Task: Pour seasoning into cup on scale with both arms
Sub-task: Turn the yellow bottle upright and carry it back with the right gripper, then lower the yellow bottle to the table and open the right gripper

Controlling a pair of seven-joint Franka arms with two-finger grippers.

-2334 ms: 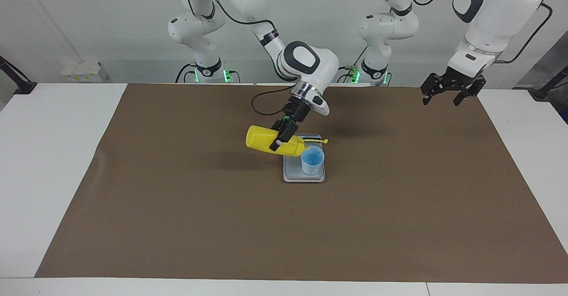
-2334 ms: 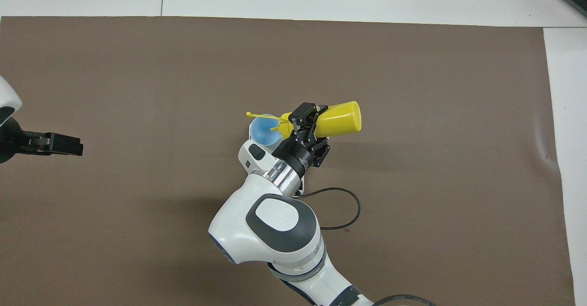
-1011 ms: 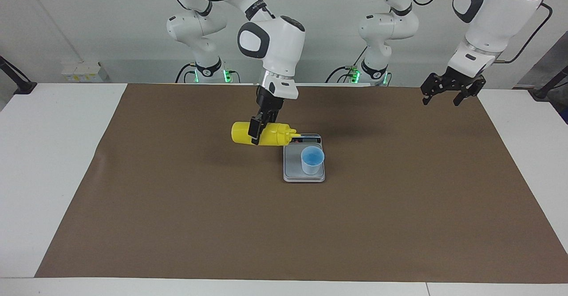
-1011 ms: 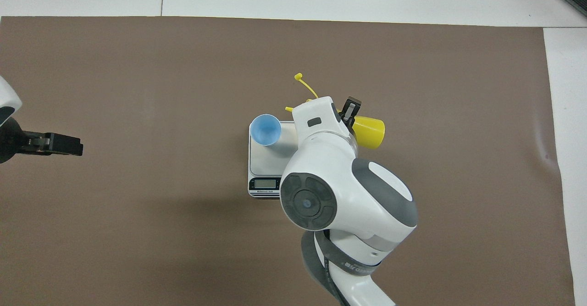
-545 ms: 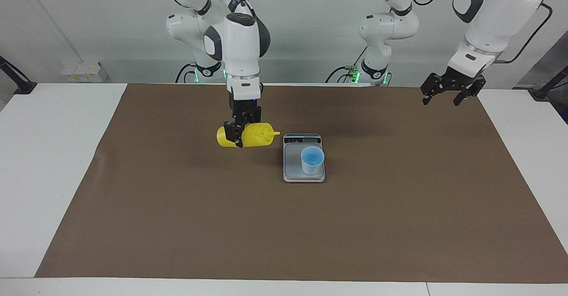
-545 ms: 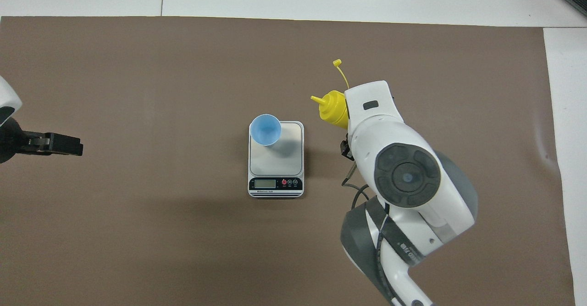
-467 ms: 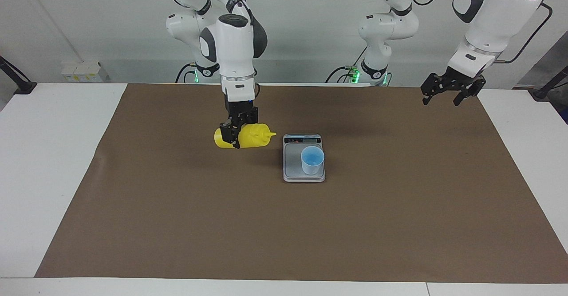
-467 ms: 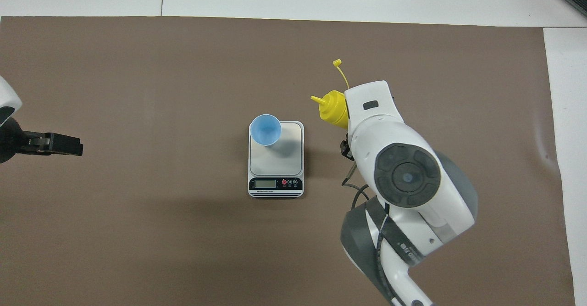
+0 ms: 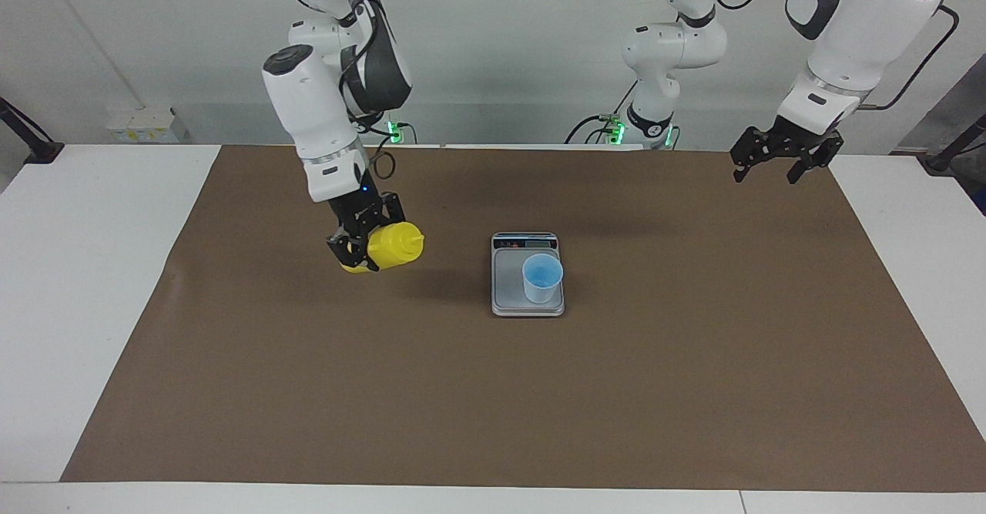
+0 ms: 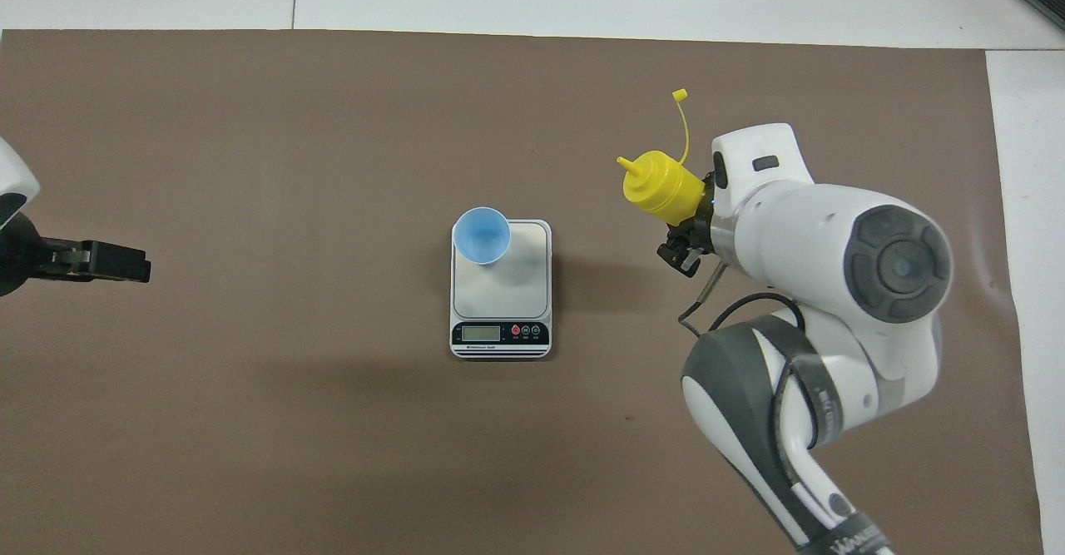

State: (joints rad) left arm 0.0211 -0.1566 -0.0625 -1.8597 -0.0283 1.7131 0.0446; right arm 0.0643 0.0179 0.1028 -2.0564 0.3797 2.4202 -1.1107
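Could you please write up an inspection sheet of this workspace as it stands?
Surface: brown mat over a white table.
Job's things: cup stands on the scale, at its corner toward the left arm's end; seasoning bottle held tilted over the mat, apart from the scale, toward the right arm's end.
Clutter: nothing seen.
Grippers: right tool shut on the bottle; left tool open, waiting over the mat's edge.
Cables: black cables run along both arms, none on the mat.
Surroundings: plain grey wall; green lights at the arm bases.
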